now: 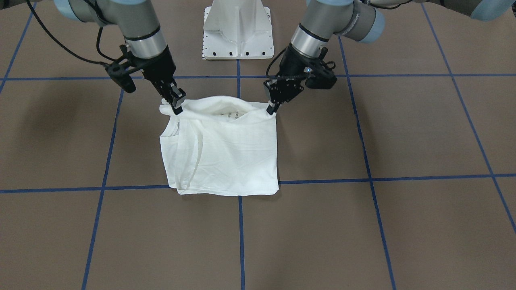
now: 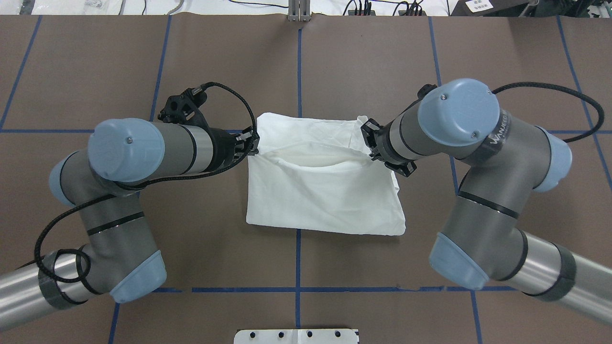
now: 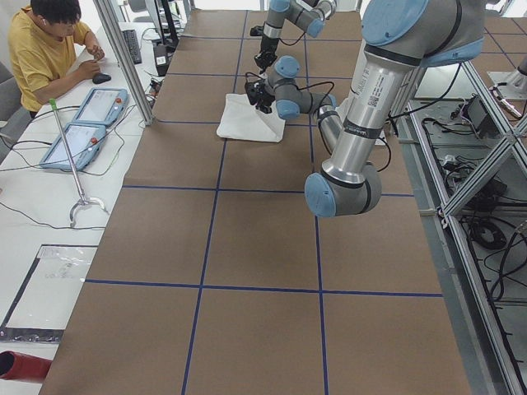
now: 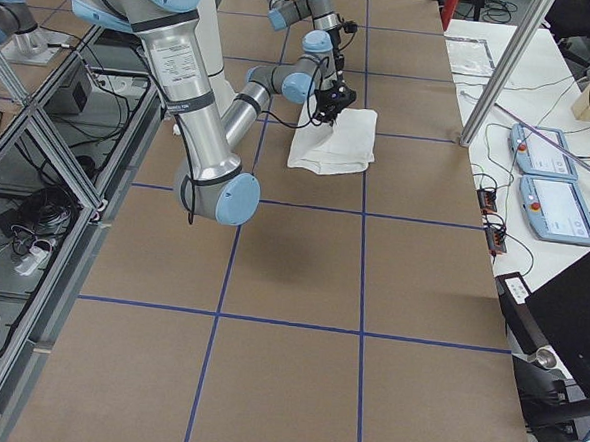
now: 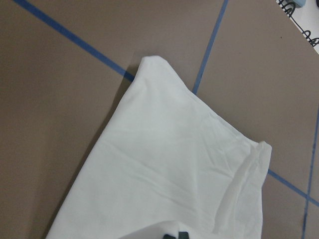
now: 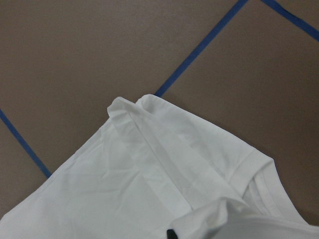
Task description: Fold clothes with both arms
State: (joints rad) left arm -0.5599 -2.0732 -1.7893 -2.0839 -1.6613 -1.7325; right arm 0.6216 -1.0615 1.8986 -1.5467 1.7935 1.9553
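The white T-shirt [image 1: 225, 157] lies folded into a rough square at the table's middle [image 2: 325, 196]. One edge is raised over its middle, and a bit of black print [image 1: 231, 115] shows inside the fold. My left gripper [image 1: 272, 109] is shut on one raised corner; it also shows in the overhead view [image 2: 253, 145]. My right gripper [image 1: 176, 108] is shut on the other raised corner [image 2: 369, 143]. Both wrist views show the shirt [image 5: 164, 169] [image 6: 149, 184] spread below, with dark fingertips at the bottom edge.
The white pedestal base [image 1: 238, 32] stands behind the shirt on the robot's side. Blue tape lines [image 1: 240, 225] grid the brown table. An operator [image 3: 49, 49] sits at a side bench with teach pendants [image 3: 82, 132].
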